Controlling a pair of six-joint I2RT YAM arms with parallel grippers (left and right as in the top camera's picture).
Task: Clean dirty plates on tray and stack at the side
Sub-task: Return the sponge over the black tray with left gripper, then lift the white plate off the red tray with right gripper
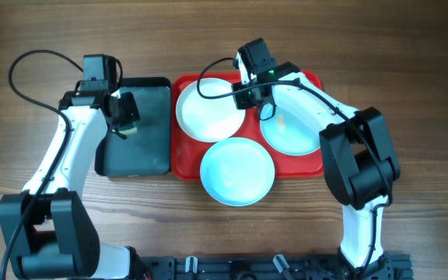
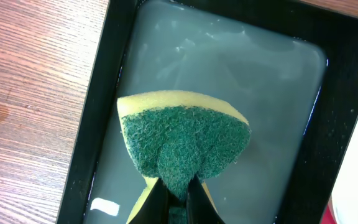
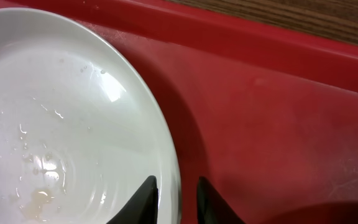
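Note:
The white plate (image 1: 207, 110) lies at the left of the red tray (image 1: 180, 162). One aqua plate (image 1: 237, 171) sits at the front, overhanging the tray's front rim. The other aqua plate (image 1: 295, 134) lies at the right with a pale smear on it. My right gripper (image 1: 247, 92) is at the white plate's right rim. In the right wrist view its fingers (image 3: 176, 180) are still slightly open astride the rim of the white plate (image 3: 61, 124), which shows droplets and a yellowish smear. My left gripper (image 2: 178, 193) is shut on a green-and-yellow sponge (image 2: 182, 143).
The sponge hangs over a black tray (image 2: 89, 130) holding shallow water, left of the red tray (image 3: 278, 112); it also shows in the overhead view (image 1: 152, 152). Wood table surrounds both trays. The right arm reaches over the right aqua plate.

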